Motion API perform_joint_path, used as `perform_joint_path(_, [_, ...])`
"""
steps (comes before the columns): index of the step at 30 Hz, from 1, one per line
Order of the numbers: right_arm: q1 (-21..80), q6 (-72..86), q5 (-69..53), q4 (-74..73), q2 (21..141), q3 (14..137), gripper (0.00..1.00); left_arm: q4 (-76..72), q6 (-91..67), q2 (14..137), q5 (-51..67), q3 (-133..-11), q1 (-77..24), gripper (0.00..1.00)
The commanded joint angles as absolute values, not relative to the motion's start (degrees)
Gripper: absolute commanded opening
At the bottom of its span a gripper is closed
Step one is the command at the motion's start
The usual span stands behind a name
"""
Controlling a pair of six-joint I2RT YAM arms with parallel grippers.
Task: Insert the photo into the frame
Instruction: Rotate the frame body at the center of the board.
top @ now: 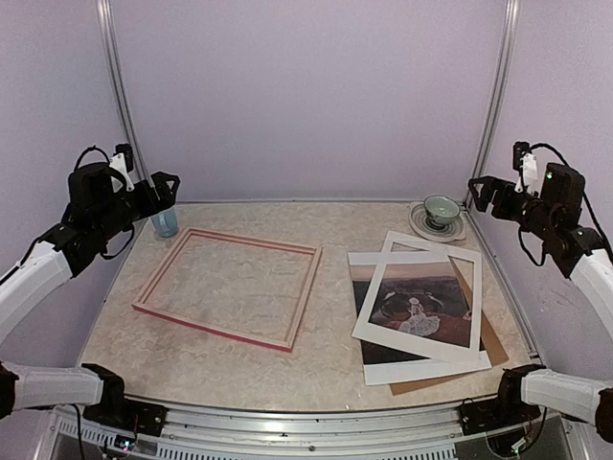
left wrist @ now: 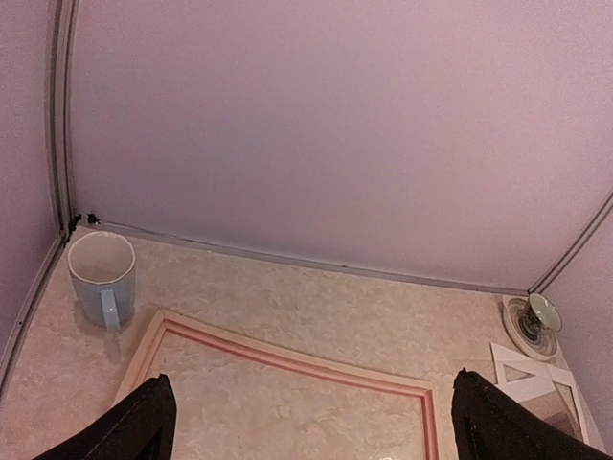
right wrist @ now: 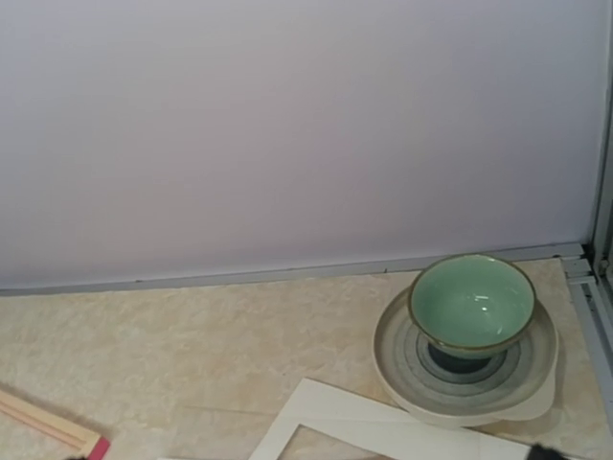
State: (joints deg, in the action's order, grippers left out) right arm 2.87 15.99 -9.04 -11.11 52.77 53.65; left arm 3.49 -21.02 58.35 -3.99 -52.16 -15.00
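Brown board (top: 493, 347) under photo (top: 417, 302) and mat (top: 421, 348); frame (top: 211, 328) apart

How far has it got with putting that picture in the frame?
Nothing looks done yet. The frame lies empty on the left. The photo lies apart on the right, under a white mat. Nothing is in hand: the left gripper and right gripper hang open, raised at the sides. Still to do: uncover the photo, carry it over and lay it in the frame.
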Motion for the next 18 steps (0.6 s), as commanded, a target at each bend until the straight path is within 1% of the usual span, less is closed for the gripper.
perform_joint_path(1, [3.08, 16.97, -7.11, -12.53, 50.81, 53.76, 0.99, 7.22, -22.36, 60.49, -2.09, -55.99, -15.93, 0.99])
perform_joint_path(4, [3.07, 20.26, -8.88, -13.63, 49.04, 53.95, 0.99, 8.51, -22.34, 62.36, -0.46, -57.89, -15.91, 0.99])
perform_joint_path(7, [3.05, 19.48, -14.42, -8.49, 45.1, 49.91, 0.99, 7.45, -23.26, 63.63, 2.53, -58.77, -15.79, 0.99])
perform_joint_path(9, [3.08, 20.06, -15.89, -6.87, 44.33, 48.94, 0.99, 6.18, -24.02, 64.38, 4.64, -58.8, -15.86, 0.99])
perform_joint_path(15, [3.07, 18.48, -15.11, -15.01, 50.59, 53.76, 0.99, 6.34, -22.7, 68.12, 3.1, -60.49, -20.17, 0.99])
perform_joint_path(18, [3.08, 18.87, -16.74, -15.53, 51.79, 53.0, 0.99, 8.97, -21.52, 71.6, 1.45, -62.6, -23.05, 0.99])
